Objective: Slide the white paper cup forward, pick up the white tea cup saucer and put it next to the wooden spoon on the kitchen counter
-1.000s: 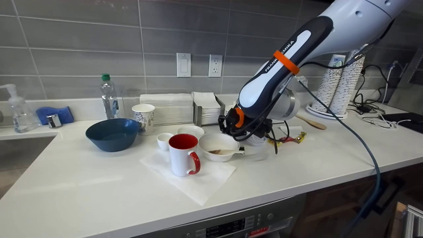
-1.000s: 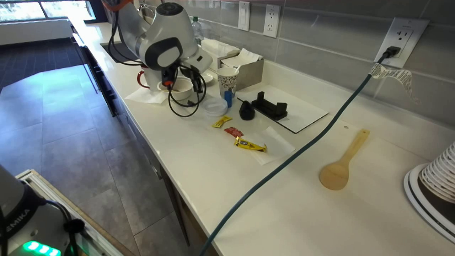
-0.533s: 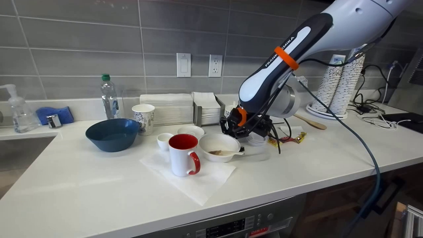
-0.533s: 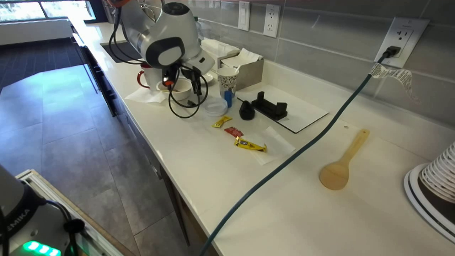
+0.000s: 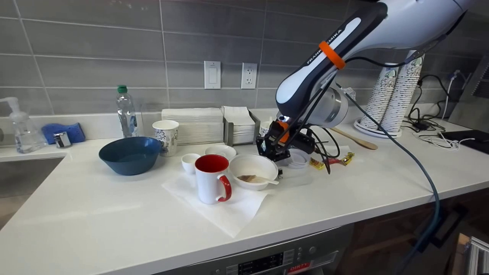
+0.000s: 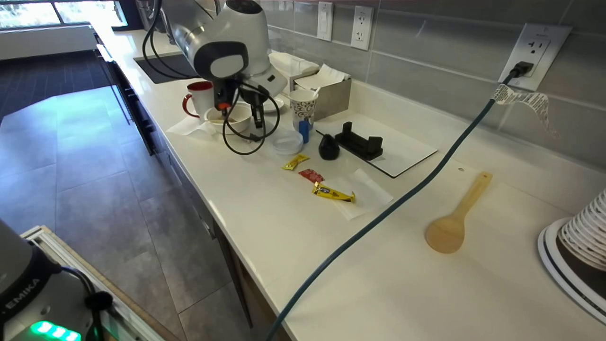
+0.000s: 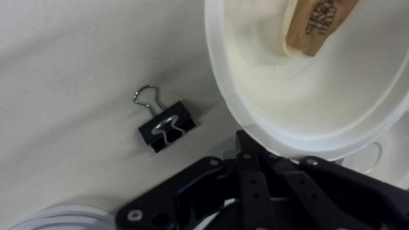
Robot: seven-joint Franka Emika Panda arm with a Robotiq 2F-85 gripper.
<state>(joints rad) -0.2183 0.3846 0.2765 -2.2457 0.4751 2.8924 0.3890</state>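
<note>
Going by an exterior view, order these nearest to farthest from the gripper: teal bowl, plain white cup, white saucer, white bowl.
1. White bowl, close, lower left in picture.
2. White saucer, left, farther back.
3. Plain white cup, farther left.
4. Teal bowl, leftmost.

The counter point(image 5: 130, 217) bears a wooden spoon point(image 6: 457, 216) and blue bowl point(image 5: 130, 157).
</note>
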